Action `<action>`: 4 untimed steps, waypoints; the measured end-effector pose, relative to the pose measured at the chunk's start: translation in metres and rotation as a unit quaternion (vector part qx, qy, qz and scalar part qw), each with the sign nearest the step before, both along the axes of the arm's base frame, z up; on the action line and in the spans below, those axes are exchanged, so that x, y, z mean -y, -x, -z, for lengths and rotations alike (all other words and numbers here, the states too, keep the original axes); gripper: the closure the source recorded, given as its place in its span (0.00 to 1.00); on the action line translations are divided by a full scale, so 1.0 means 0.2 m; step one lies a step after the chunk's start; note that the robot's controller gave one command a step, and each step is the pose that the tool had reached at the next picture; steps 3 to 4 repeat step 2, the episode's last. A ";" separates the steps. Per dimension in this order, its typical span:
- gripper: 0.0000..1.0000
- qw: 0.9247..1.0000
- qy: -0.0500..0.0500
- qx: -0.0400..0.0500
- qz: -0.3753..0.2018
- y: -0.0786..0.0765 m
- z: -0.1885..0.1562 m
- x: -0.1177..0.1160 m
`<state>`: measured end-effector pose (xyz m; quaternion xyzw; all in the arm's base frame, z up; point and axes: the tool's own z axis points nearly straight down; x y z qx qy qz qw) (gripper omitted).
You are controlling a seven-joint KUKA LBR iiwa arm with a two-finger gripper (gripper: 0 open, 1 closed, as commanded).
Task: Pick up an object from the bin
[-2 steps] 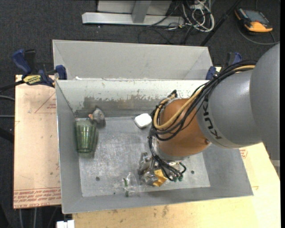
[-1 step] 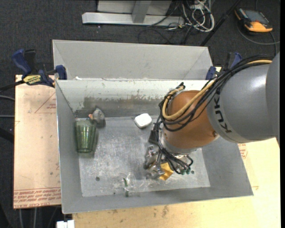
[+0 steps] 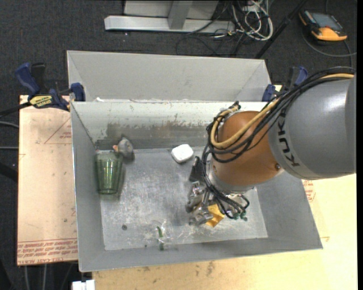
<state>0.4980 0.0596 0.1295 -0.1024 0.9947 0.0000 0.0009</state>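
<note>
Bin floor: yellow piece just beside hand

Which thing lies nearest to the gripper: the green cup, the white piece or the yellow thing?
The yellow thing, at the bin's front right, just beside the gripper. The white piece lies farther back; the green cup is far left.

Dark grey speckled floor all round, carpet-like, evenly lit. At top centre a pale grey flat base carries an upright post, with a tangle of black and white cables just right of it. An orange-and-black device with a bluish face lies on the floor in the top right corner.
</note>
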 end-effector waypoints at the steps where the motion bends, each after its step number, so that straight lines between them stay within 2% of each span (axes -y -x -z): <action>1: 1.00 1.000 0.000 -0.004 0.004 0.00 -0.26 -0.03; 2: 1.00 1.000 -0.001 0.003 -0.003 -0.04 -0.44 -0.03; 4: 1.00 1.000 -0.001 0.003 -0.003 -0.04 -0.44 -0.03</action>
